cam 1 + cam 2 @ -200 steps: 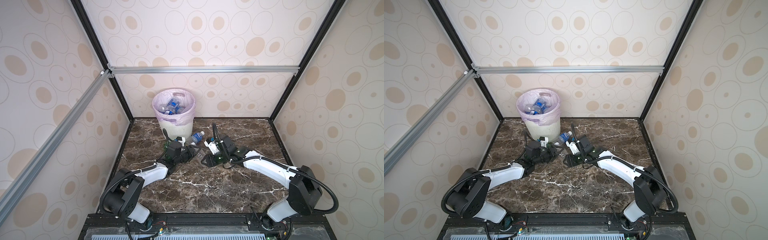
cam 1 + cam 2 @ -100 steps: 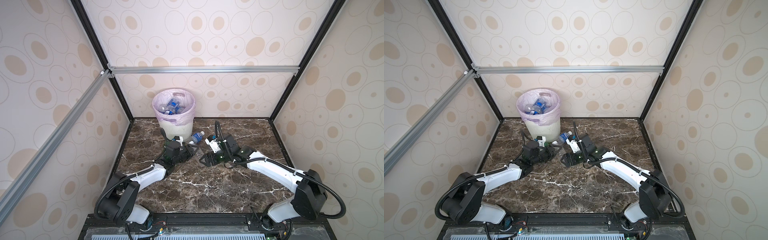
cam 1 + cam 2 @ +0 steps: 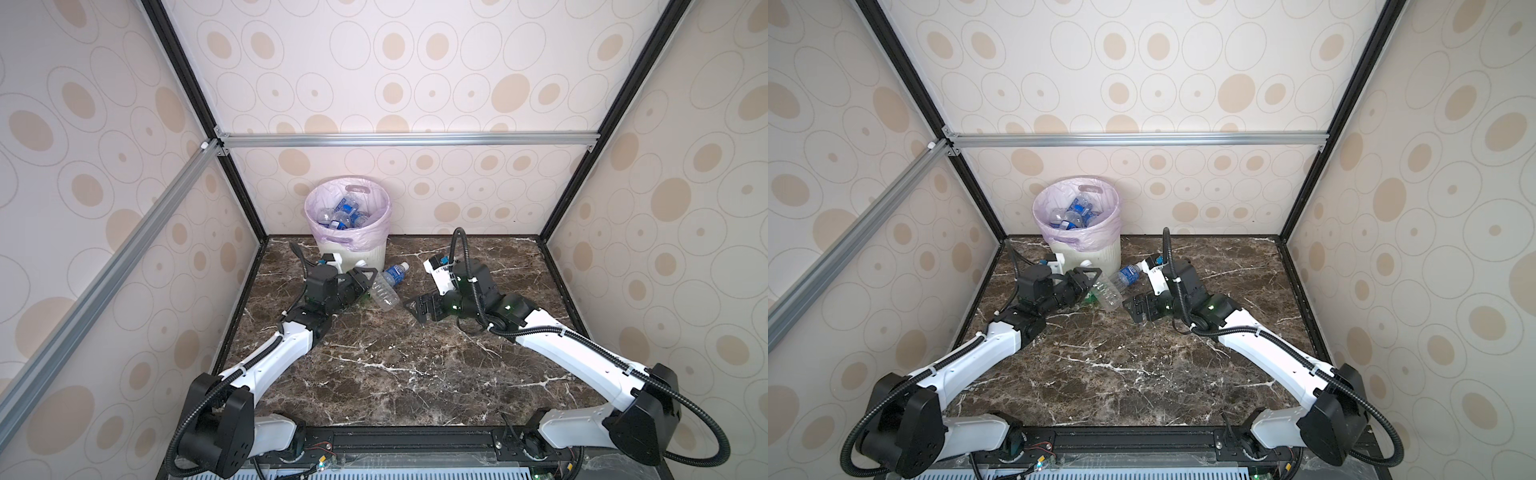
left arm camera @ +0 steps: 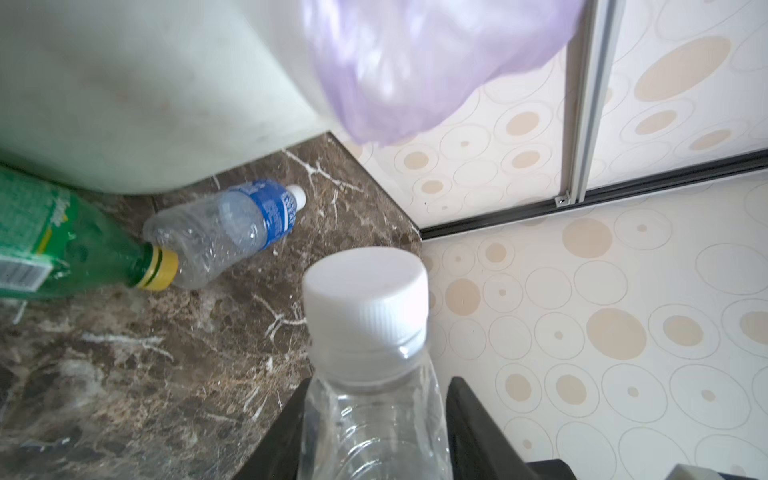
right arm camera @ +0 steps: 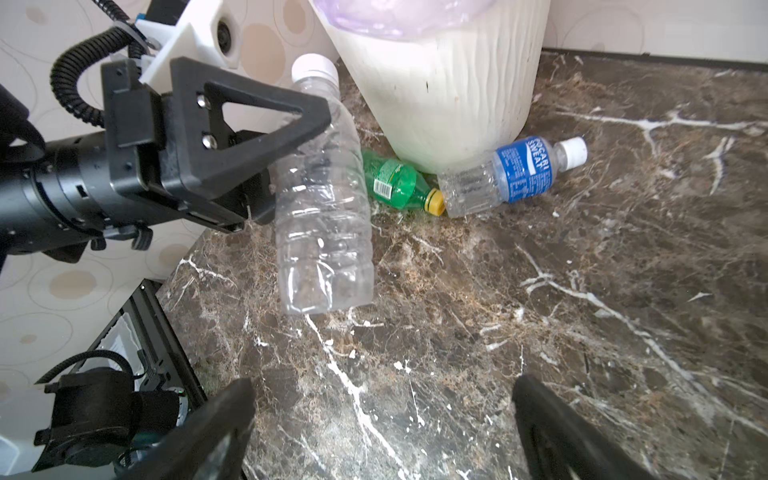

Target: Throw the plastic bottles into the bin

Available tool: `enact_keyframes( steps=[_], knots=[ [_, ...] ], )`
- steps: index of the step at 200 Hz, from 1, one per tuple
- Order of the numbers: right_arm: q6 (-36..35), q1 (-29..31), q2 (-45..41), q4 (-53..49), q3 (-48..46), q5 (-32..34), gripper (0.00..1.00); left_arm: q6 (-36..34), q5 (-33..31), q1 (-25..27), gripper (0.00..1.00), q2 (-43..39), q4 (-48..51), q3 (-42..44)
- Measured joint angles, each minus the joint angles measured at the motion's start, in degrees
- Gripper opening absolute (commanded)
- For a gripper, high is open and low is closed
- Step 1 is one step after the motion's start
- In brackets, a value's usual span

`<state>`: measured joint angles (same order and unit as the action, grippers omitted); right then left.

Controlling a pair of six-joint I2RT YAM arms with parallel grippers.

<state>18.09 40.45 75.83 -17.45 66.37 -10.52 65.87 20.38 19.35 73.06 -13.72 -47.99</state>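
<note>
Right jaws newly apart; POCARI SWEAT bottle (image 5: 513, 176)

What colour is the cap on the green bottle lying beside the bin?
Yellow. The green bottle has a yellow cap, clearest in the right wrist view.

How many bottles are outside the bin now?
3: a clear bottle in the left tool, a green bottle and a blue-label bottle lying by the bin. Others may be hidden.

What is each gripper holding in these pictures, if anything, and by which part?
The left gripper holds a clear white-capped bottle by its upper body, below the neck. The right gripper stands open and holds nothing.
</note>
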Motion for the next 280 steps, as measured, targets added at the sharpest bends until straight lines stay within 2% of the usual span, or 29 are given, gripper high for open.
enact_keyframes(
  steps=[64, 124, 151, 175, 205, 241, 280],
  knots=[
    [-1.7, 0.0, 2.3, 1.2, 7.8, 0.3, 1.00, -3.0, 0.1, -6.1, 0.49, -1.4, 5.9, -10.1],
    [-2.1, 0.0, 6.0, 2.3, 12.2, -0.2, 1.00, -7.0, -1.2, -10.9, 0.50, 0.3, 9.0, -30.3],
    [-2.1, 0.0, 7.1, 2.3, 12.5, -0.1, 1.00, -7.7, -1.4, -11.6, 0.49, 1.2, 7.7, -35.7],
    [-1.6, 0.0, 9.4, 2.4, 12.7, -0.3, 1.00, -7.1, -0.5, -11.6, 0.48, 1.8, 5.2, -33.4],
    [-0.4, 0.0, 12.2, 2.7, 11.3, -0.3, 1.00, -6.6, 0.1, -11.8, 0.50, 2.0, 4.6, -23.8],
    [1.7, 0.0, 15.1, 2.2, 8.5, -1.3, 1.00, -6.7, 0.1, -12.2, 0.60, 0.8, 6.1, -15.0],
    [2.5, 2.8, 15.7, 0.1, 0.1, -1.6, 1.00, -6.7, 0.1, -12.7, 0.72, -4.9, 7.1, -7.5]
  ],
)
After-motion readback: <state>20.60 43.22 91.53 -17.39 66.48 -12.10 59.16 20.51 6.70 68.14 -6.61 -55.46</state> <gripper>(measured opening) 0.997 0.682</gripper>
